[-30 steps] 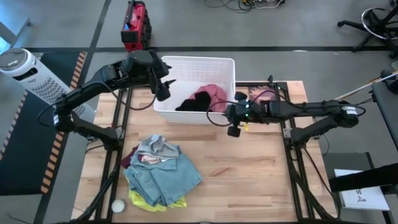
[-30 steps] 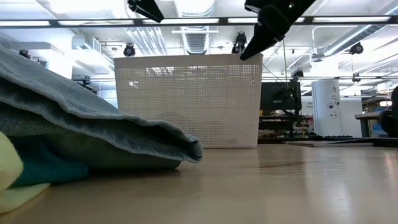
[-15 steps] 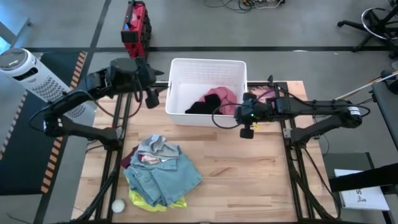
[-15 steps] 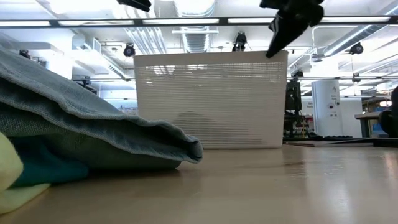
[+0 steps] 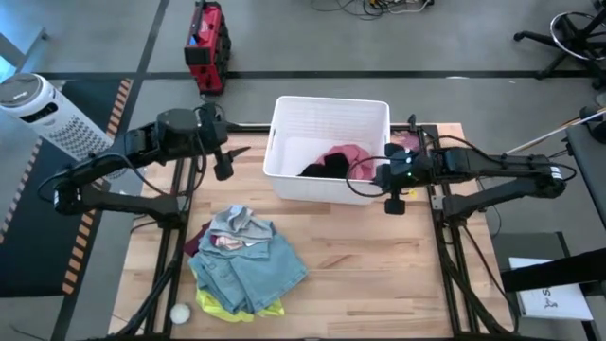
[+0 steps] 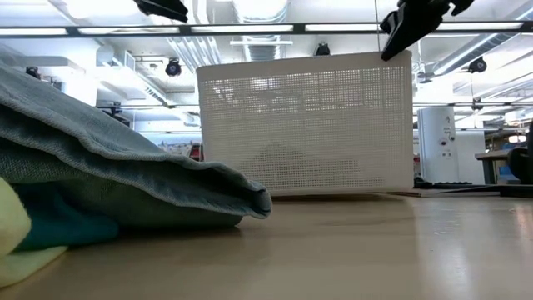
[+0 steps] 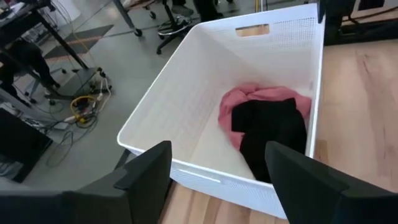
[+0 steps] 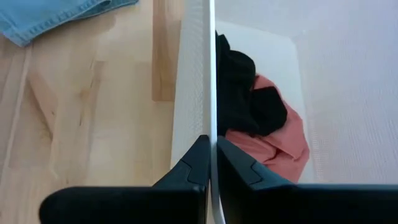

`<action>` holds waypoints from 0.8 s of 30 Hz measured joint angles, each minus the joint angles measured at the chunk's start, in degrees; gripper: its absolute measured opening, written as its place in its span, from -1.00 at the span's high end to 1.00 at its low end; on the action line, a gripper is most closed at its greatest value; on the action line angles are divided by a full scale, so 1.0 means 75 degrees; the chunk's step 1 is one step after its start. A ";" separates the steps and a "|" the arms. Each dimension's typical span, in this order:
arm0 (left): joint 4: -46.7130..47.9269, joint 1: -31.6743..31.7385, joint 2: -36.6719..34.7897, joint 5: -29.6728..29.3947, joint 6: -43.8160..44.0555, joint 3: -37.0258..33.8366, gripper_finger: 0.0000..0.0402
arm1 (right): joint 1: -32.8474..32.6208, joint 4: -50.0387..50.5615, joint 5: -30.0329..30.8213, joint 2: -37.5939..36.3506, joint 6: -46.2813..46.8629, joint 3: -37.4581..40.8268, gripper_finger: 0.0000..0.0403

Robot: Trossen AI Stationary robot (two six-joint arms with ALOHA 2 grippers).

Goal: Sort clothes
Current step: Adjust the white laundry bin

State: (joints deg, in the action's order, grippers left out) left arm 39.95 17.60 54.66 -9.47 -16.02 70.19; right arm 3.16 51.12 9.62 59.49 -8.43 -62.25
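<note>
- Right now my right gripper is pinched on the near wall of the white basket, one finger inside and one outside the rim.
- My left gripper hangs partly open with nothing in it, just beside the basket's left side over the table.
- Clothes sit in two places: a black garment and a pink garment lie crumpled together on the basket floor, and a heap lies on the table near its front left corner, well apart from the basket.
- Counting the heap from above, I make out a grey piece, denim, a neon yellow piece and a maroon edge; the low view adds teal underneath. That's five I can tell, plus two in the basket; anything more is buried.
- I judge all of them light, limp and non-slippery, so a pinch on a raised fold should lift one, though layered neighbours may drag along.
- The denim looks thickest and stiffest; I'd take it at a doubled hem edge.
- One basket, light rigid plastic mesh; it should slide easily when tugged by its rim.
</note>
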 joint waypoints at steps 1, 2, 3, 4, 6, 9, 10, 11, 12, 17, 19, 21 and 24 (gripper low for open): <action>-0.0009 -0.0012 -0.0053 -0.0001 0.0033 -0.0052 -0.25 | 0.0010 0.0001 0.0033 -0.0014 -0.0041 0.0008 0.99; -0.0006 -0.0014 -0.0105 -0.0001 0.0073 -0.0099 -0.25 | 0.0038 0.0001 0.0039 -0.0014 -0.0088 0.0013 0.99; -0.0006 -0.0028 -0.0148 -0.0001 0.0101 -0.0141 -0.26 | 0.0077 -0.0010 0.0058 -0.0004 -0.0181 0.0013 0.99; -0.0011 -0.0055 -0.0181 -0.0001 0.0137 -0.0172 -0.26 | 0.0124 -0.0010 0.0068 0.0030 -0.0269 0.0016 0.99; -0.0041 -0.0114 -0.0236 0.0002 0.0207 -0.0252 -0.26 | 0.0224 -0.0054 0.0093 0.0139 -0.0612 0.0034 0.99; -0.0041 -0.0224 -0.0296 0.0002 0.0244 -0.0394 -0.23 | 0.0415 -0.0063 0.0135 0.0372 -0.1020 0.0083 0.99; -0.0056 -0.0262 -0.0317 0.0001 0.0266 -0.0454 -0.22 | 0.0495 -0.0116 0.0138 0.0442 -0.1063 0.0080 0.99; -0.0076 -0.0294 -0.0333 0.0002 0.0272 -0.0506 -0.21 | 0.0564 -0.0145 0.0136 0.0488 -0.1084 0.0073 0.99; -0.0093 -0.0313 -0.0341 0.0000 0.0272 -0.0550 -0.20 | 0.0631 -0.0160 0.0141 0.0527 -0.1093 0.0065 0.98; -0.0155 -0.0412 -0.0333 -0.0001 0.0234 -0.0609 -0.17 | 0.0664 -0.0074 0.0393 0.0555 -0.0989 0.0055 0.81; -0.0179 -0.0469 -0.0334 -0.0023 0.0091 -0.0609 -0.18 | 0.0664 -0.0052 0.0646 0.0542 -0.0849 -0.0079 0.69; -0.0190 -0.0578 -0.0320 -0.0049 0.0036 -0.0609 -0.18 | 0.0669 0.0003 0.0832 0.0519 -0.0780 -0.0314 0.54; -0.0186 -0.0836 -0.0309 -0.0058 0.0050 -0.0621 -0.17 | 0.0664 0.0051 0.1009 0.0512 -0.0730 -0.0738 0.32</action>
State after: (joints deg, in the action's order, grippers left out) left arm 38.55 11.33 52.34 -9.90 -15.64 65.53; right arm 8.14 51.51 17.19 63.33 -13.91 -67.78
